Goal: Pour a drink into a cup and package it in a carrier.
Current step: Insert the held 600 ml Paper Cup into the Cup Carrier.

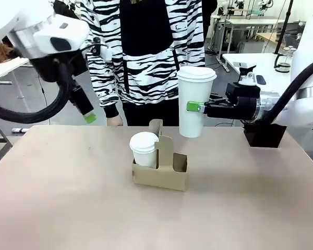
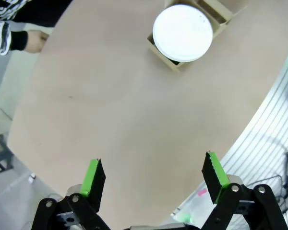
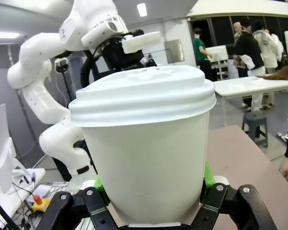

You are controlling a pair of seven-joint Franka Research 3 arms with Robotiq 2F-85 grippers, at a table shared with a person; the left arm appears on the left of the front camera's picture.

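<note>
Two slots in the carrier (image 1: 164, 172): one holds a lidded cup; the empty one sits below and just left of the right gripper (image 1: 198, 108). That gripper clamps the tall cup (image 1: 194, 104), upright, smooth white paper, ridged lid. Left gripper (image 2: 153, 179), jaws apart, empty, hangs above matte tan surface (image 1: 68, 198); brown cardboard handle stands upright.
</note>
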